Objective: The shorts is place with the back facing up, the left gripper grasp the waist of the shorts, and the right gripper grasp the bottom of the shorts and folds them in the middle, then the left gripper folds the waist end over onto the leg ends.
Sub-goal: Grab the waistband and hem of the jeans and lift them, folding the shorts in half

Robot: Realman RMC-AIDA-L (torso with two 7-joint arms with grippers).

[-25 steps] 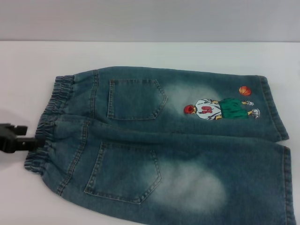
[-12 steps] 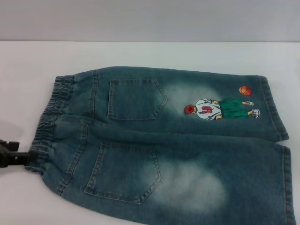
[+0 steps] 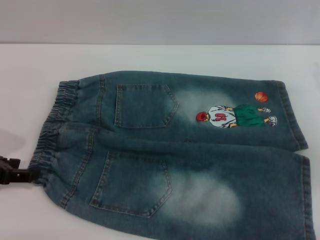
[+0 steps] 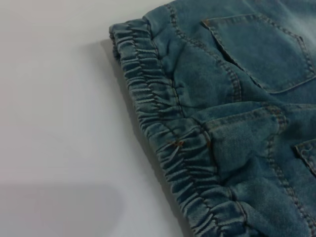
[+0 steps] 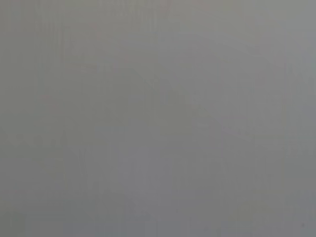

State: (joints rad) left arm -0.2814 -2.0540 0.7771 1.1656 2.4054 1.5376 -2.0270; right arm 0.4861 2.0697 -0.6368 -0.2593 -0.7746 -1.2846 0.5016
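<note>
A: White tabletop [image 3: 30,75] under a grey back wall [image 3: 160,20]. On it lie the shorts [image 3: 175,150], spread flat, back pockets up.

B: And the pincer?

A: Left gripper [image 3: 15,173], black, low at the near corner of the waist [image 3: 50,130]. Its tip meets the ruffled band's edge; the cloth runs away from it toward the robot's right. Whether the fingers are parted, or pinching the band, cannot be told from the head view, and the left wrist view shows only the shorts and bare table.

B: Where does the rest sit relative to it?

A: The nearer back pocket [image 3: 132,182] lies just beyond the band from the gripper; the far pocket [image 3: 145,105] beyond that and farther from the robot. The bottom of the shorts [image 3: 295,115], with the embroidered cartoon figure [image 3: 235,116] and orange ball [image 3: 261,96], is well apart, at the opposite end.

B: The right gripper?

A: Not seen; its wrist view is a featureless grey field.

B: Step in hand?

A: Judged as the very start: securing the waist. No fold is yet made.

B: Next move?

A: Probably a firm pinch on the band's near corner, with a matching hold on the near hem, before lifting both across the centre seam.
</note>
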